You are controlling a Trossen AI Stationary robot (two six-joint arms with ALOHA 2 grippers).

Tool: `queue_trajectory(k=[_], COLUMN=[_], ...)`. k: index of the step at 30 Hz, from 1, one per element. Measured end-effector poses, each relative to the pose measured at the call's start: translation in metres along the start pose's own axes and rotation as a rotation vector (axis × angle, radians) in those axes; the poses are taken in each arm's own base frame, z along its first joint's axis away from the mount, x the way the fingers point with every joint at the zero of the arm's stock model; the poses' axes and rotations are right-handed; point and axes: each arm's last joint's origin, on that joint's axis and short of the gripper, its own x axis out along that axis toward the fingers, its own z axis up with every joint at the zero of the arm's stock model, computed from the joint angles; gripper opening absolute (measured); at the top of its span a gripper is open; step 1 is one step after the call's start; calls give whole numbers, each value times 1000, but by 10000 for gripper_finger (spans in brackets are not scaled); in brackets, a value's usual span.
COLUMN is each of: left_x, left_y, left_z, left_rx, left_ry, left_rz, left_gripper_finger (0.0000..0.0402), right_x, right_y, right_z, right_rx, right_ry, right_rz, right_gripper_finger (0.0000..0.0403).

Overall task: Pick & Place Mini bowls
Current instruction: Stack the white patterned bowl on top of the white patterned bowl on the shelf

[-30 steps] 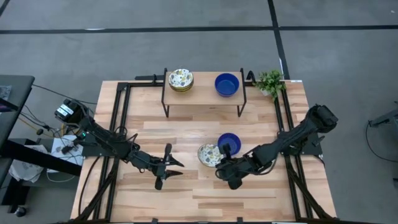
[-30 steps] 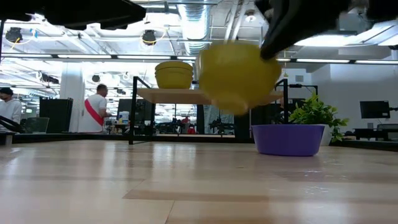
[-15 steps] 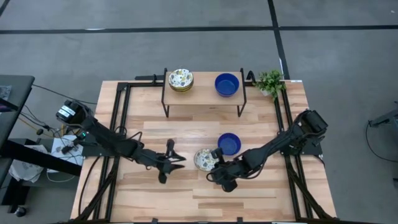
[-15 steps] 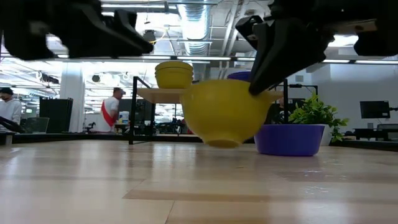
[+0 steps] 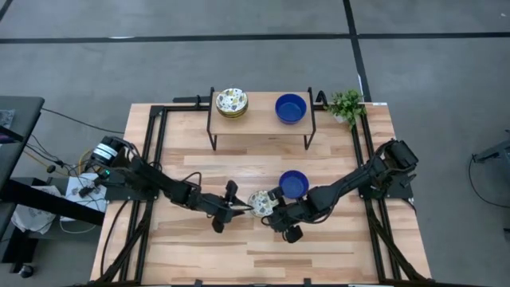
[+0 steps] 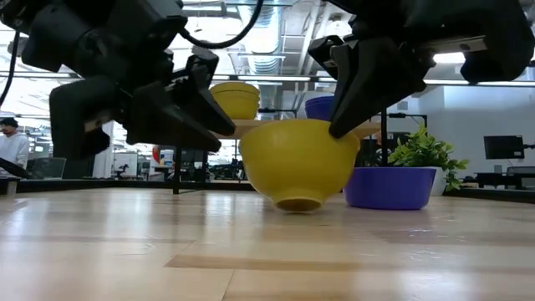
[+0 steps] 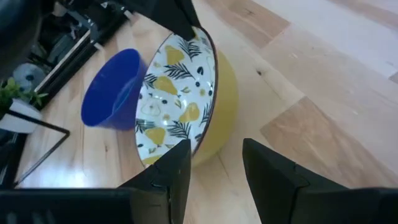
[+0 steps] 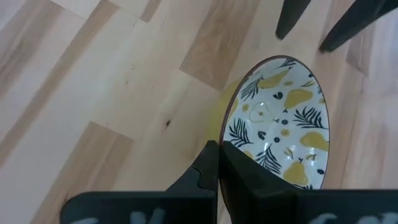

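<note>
Patterned mini bowl point(image 5: 261, 202) is held just above mid-table, foot off the wood in the low view, just near-left of a blue mini bowl point(image 5: 293, 184). Right gripper point(image 5: 273, 214) is clenched on the patterned bowl's rim, one finger inside and one outside, a pinch that likely suits a thin wall and keeps the bowl upright. Left gripper point(image 5: 239, 206) is at the bowl's left side with its fingers spread and nothing between them; judged as a handover or steadying approach, not yet a grip. Far shelf point(image 5: 261, 120) carries a stack of patterned bowls point(image 5: 232, 101) and another blue bowl point(image 5: 291, 108), probably the destination. Potted plant point(image 5: 346, 104) stands at the far right corner. The high view gives layout only; the low view shows the yellow outer wall point(image 6: 297, 160) and the foot clear of the table. The left wrist view shows the spread fingers point(image 7: 168, 174) just short of the rim. The right wrist view shows the closed fingers point(image 8: 211, 163) straddling the rim.
</note>
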Motion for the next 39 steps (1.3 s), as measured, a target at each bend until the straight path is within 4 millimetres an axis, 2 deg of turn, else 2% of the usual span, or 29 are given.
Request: queue_trajectory(k=[14,24,39], left_x=[23,23,23], left_y=[4,5,2], left_z=[-2,-2,-2], left_rx=[29,1,0], left_ry=[-3,-39,-95], left_rz=[-60,-114,-227], left_gripper_finger=[145,143,23], right_x=[-1,-1,-2], right_y=[3,2,0], right_z=[4,6,7], right_rx=[-28,-52,-95], right_ry=[-43,-59,-71], right_rz=[30,26,3], right_gripper_finger=[0,0,4])
